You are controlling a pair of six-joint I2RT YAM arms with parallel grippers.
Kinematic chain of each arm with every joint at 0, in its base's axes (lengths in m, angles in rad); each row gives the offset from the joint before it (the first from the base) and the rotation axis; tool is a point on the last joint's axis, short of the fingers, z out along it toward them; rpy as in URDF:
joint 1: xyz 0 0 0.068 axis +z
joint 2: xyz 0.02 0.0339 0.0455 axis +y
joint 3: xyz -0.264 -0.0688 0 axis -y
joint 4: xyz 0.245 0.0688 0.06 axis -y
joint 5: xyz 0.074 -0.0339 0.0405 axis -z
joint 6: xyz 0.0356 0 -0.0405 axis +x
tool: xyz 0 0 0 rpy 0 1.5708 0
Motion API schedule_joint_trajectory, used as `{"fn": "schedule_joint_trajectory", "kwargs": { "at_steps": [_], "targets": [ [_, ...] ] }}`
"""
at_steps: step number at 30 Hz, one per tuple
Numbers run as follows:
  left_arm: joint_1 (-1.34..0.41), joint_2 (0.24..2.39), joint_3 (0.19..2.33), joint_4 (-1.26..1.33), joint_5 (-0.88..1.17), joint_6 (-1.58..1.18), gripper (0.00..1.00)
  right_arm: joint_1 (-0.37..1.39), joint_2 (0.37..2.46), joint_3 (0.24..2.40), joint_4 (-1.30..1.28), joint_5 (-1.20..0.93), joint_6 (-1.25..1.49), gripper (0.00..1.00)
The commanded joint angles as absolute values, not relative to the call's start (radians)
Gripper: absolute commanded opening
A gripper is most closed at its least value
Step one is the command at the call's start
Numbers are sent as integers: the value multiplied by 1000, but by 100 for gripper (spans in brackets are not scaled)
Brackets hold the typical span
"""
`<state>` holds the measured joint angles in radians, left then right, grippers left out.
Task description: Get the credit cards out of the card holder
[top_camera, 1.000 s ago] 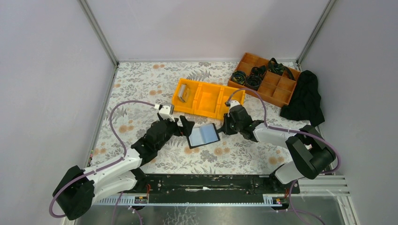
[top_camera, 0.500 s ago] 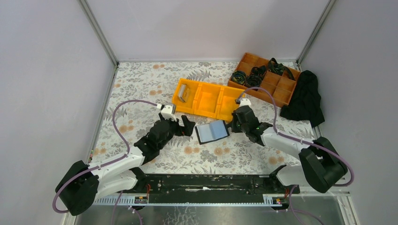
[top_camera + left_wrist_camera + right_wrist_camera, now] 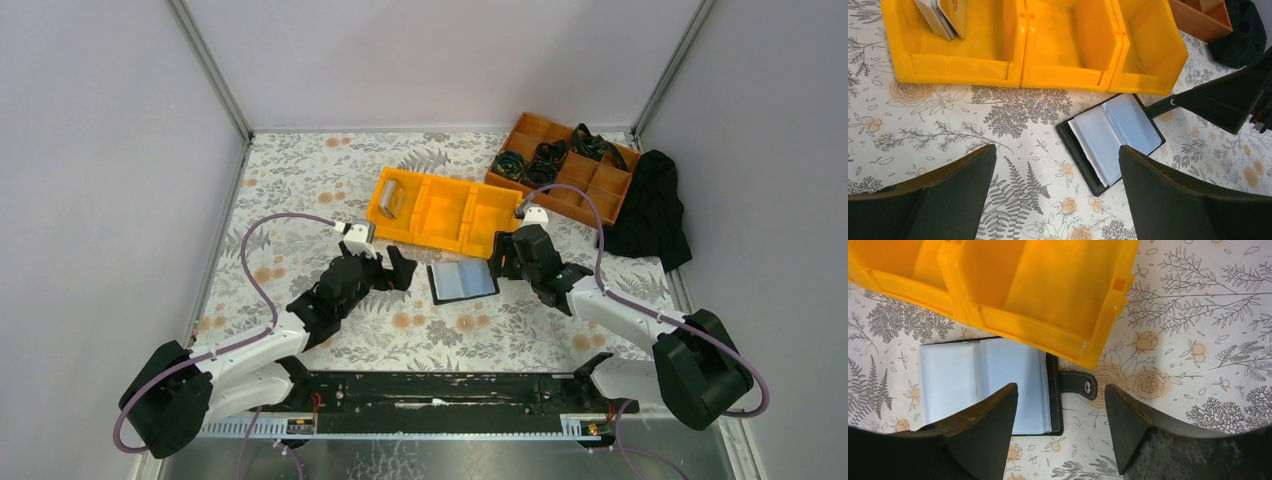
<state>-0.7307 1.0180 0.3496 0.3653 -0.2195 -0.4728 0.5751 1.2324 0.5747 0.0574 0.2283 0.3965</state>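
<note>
The card holder lies open and flat on the floral table, just in front of the yellow bin. Its clear sleeves look pale, and I cannot tell whether cards sit in them. The snap strap sticks out to the right. My right gripper is open and hovers over the strap and the holder's right edge, holding nothing. To the holder's left, my left gripper is wide open and apart from it. A stack of credit cards leans in the bin's left compartment.
The yellow three-compartment bin stands right behind the holder, its front wall almost touching it. A wooden divided tray with black coils sits at the back right. A black cloth lies beside the tray.
The right gripper dragged the card holder to the right, toward the bin, then opened and let it go. The holder now lies flat. The left arm stayed almost still and stayed open.
</note>
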Motion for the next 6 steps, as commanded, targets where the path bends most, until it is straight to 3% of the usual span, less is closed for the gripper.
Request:
{"fn": "schedule_joint_trajectory", "kwargs": {
  "at_steps": [1, 6],
  "targets": [
    [-734, 1015, 385, 399, -210, -470, 100, 572, 1212, 572, 83, 278, 382, 72],
    [-733, 1029, 396, 388, -191, -460, 100, 572, 1231, 577, 92, 262, 386, 72]
  ]
}}
